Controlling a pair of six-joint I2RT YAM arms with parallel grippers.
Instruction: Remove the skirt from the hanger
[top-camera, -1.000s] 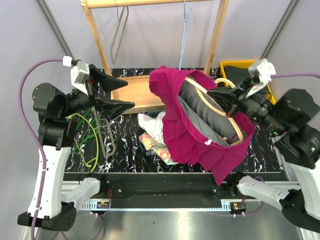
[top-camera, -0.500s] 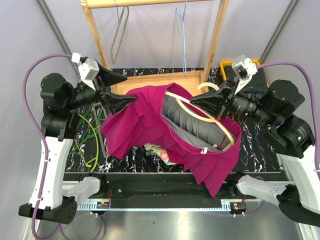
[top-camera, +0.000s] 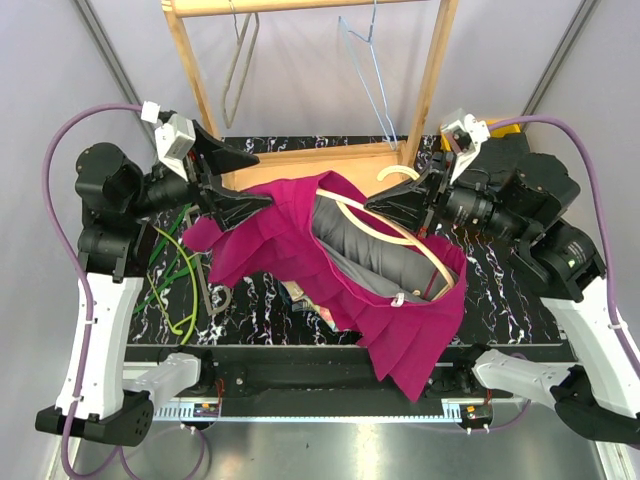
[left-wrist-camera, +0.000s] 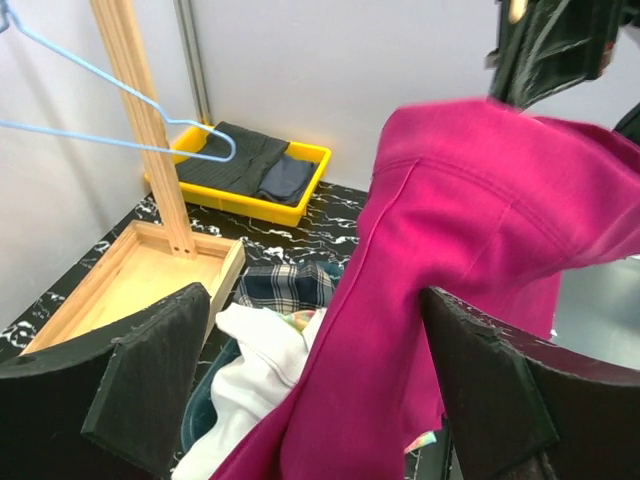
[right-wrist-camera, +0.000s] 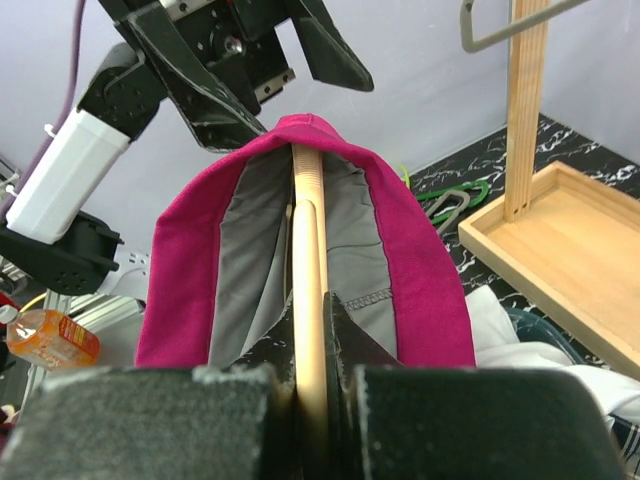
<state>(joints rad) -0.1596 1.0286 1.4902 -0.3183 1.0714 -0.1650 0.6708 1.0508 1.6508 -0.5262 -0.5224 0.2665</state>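
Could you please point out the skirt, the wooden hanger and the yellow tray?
skirt (left-wrist-camera: 450, 250), left wrist view, pink outer cloth
wooden hanger (right-wrist-camera: 308, 250), right wrist view, its bar
yellow tray (left-wrist-camera: 240, 206), left wrist view, front wall

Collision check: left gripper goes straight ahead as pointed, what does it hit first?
Left gripper meets the pink skirt first; fabric hangs between its open fingers. Beyond, likely the right gripper on the hanger, depth unclear.

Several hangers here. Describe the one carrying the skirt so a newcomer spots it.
In front of the wooden rack, mid-table, the magenta skirt is draped between the two arms. The hanger threads its grey-lined waist, pinched by the right gripper. Unlike the blue wire hanger on the rack, it is thick pale wood.
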